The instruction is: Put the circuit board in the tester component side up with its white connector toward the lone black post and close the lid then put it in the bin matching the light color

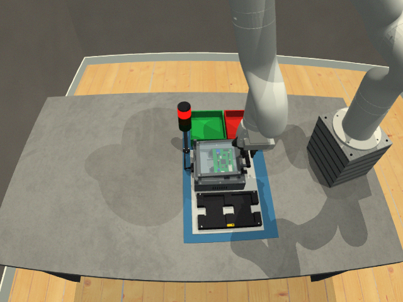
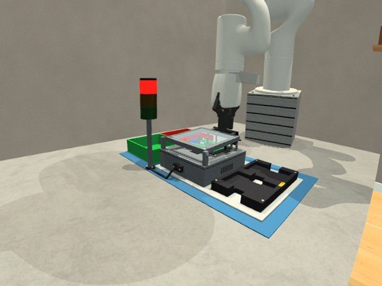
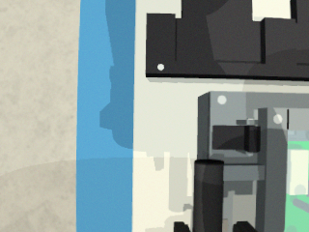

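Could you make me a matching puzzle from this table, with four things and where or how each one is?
Things:
1. signal light
2. circuit board
3. black tray
4. gripper

States:
A. holds no board
B. lit red on top
C. under the closed clear lid
D. lowered beside the tester, holding nothing

Pairs: 1-B, 2-C, 3-A, 4-D

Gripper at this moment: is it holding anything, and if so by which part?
Nothing is held. The gripper hangs partly closed and empty beside the tester's closed lid; the board lies under it.
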You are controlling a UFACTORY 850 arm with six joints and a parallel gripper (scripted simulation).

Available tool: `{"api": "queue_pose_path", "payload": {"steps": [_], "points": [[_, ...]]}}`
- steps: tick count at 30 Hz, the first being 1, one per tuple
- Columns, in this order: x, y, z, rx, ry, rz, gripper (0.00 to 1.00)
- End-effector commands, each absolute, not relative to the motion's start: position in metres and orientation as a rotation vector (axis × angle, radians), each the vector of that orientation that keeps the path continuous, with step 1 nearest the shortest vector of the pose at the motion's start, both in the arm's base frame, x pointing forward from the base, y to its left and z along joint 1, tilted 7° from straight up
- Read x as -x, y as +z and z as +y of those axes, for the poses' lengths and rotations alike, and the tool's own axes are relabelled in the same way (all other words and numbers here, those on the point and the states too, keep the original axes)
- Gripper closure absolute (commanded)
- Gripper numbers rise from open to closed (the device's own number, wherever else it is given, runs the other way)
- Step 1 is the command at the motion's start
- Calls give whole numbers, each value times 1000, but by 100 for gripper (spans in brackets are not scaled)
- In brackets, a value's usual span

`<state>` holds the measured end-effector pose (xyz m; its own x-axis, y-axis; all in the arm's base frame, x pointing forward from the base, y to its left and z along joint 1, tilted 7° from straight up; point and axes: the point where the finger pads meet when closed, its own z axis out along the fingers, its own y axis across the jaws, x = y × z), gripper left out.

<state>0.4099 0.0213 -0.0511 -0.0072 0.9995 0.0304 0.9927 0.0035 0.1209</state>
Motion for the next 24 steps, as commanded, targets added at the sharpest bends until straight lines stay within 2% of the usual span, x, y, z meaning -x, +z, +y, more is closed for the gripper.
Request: {"api": "queue_pose_path", "payload": {"steps": [1,18,19,24], "points": [[-412,-60,22,-2167,166,2178,72],[-413,-71,22,-2167,166,2178,72],[-413,-71,22,-2167,166,2178,100],[-413,-71,22,-2167,166,2178,100]]}}
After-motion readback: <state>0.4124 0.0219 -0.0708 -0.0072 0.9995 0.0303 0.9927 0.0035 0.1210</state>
